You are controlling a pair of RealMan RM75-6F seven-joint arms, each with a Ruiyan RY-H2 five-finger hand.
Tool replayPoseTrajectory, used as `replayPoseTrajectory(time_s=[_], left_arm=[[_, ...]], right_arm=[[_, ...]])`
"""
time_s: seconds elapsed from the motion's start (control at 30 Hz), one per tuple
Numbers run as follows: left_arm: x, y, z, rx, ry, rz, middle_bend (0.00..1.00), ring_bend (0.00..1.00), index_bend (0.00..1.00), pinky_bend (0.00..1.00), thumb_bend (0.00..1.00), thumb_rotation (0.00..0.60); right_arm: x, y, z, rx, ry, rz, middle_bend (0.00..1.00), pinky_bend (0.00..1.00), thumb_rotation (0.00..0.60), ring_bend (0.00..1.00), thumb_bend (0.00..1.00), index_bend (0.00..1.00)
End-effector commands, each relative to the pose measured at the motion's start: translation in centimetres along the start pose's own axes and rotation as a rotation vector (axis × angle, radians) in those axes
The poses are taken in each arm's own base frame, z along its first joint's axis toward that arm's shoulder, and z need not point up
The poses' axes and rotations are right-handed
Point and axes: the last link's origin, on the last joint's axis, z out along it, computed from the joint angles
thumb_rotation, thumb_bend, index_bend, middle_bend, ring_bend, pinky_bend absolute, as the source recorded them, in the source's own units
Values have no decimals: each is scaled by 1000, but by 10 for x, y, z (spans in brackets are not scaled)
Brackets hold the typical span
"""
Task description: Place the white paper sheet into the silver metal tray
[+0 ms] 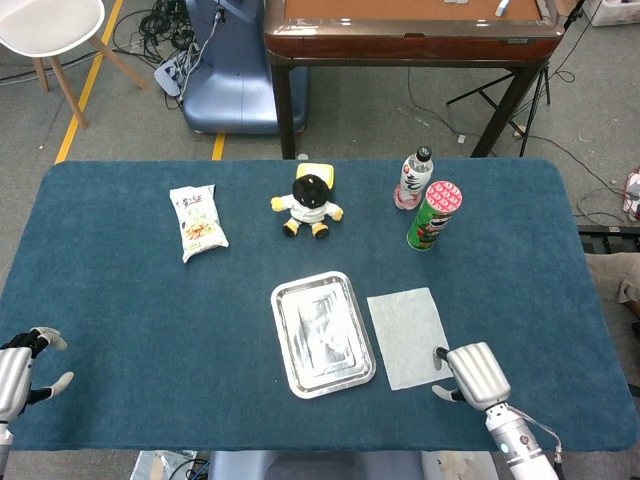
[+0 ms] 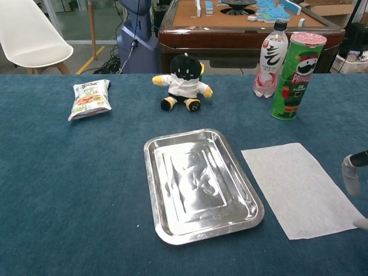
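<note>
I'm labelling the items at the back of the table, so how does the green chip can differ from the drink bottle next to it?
The green chip can is a straight, opaque cylinder, while the drink bottle is clear and narrows to a neck. The can has a pink patterned lid; the bottle has a small black cap. The can stands nearer the white paper sheet than the bottle does. Both stand upright on the blue table.

I list: plush toy [image 1: 308,199]; snack bag [image 1: 198,221] to its left; bottle [image 1: 414,178] and chips can [image 1: 434,215] to its right.
</note>
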Motion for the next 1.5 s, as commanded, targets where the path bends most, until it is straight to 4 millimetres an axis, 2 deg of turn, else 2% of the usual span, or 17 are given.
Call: replayPoseTrajectory(time_s=[0.03,1.0,1.5], left_arm=[[0,0,0,0,0,-1,359,345,467,488,153,600],[3,-3,-1,14,0,-11,362,345,467,487,153,600],[4,-5,-1,17,-5,-24,363,345,449,489,153,600]], right_arm=[[-4,-1,0,6,-13,-9,1000,1000,600,1000,0,577],[-33,-11,22,12,-74,-22,1000,1000,600,1000,0,576],[-42,-16,32,14,-79,4,1000,1000,600,1000,0,576]])
